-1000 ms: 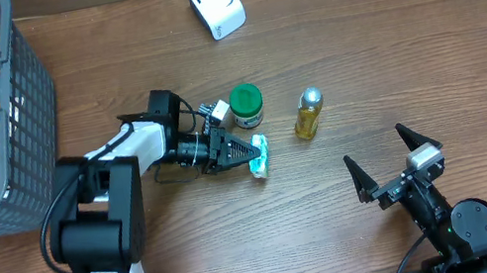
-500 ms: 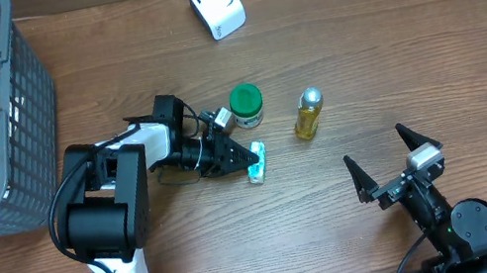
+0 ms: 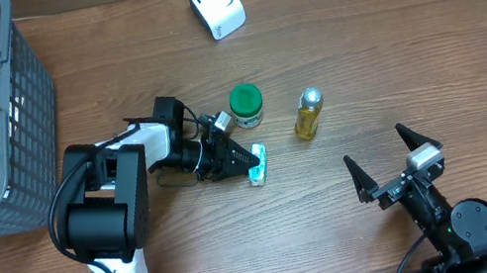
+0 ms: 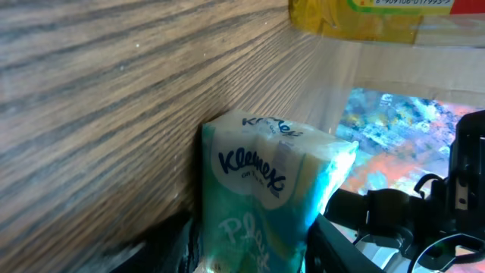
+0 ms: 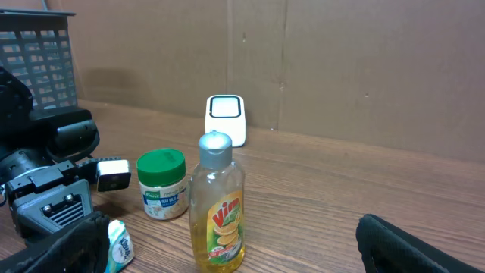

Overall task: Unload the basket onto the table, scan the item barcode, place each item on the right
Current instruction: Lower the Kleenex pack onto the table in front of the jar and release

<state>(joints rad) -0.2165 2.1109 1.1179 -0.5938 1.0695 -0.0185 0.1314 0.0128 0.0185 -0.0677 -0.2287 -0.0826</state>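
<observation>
A teal Kleenex tissue pack (image 3: pixel 257 163) lies on the wooden table, its end between the fingers of my left gripper (image 3: pixel 244 159). In the left wrist view the pack (image 4: pixel 265 197) fills the space between the dark fingers, which stand slightly parted on either side of it. The gripper (image 4: pixel 250 254) looks open around the pack. The white barcode scanner (image 3: pixel 215 3) stands at the far edge of the table, well away. My right gripper (image 3: pixel 395 162) waits near the front edge, wide open and holding nothing. From the right wrist the pack (image 5: pixel 117 246) shows at lower left.
A green-lidded jar (image 3: pixel 246 106) and a yellow Vim bottle (image 3: pixel 308 113) stand just beyond the pack. A grey wire basket (image 3: pixel 27 104) holding packets sits at the far left. In the right wrist view the Vim bottle (image 5: pixel 218 205) stands close in front, the scanner (image 5: pixel 225 117) behind it.
The left gripper lowered the tissue pack onto the table. Its fingers have parted from a tight grip. The right arm has not moved.
</observation>
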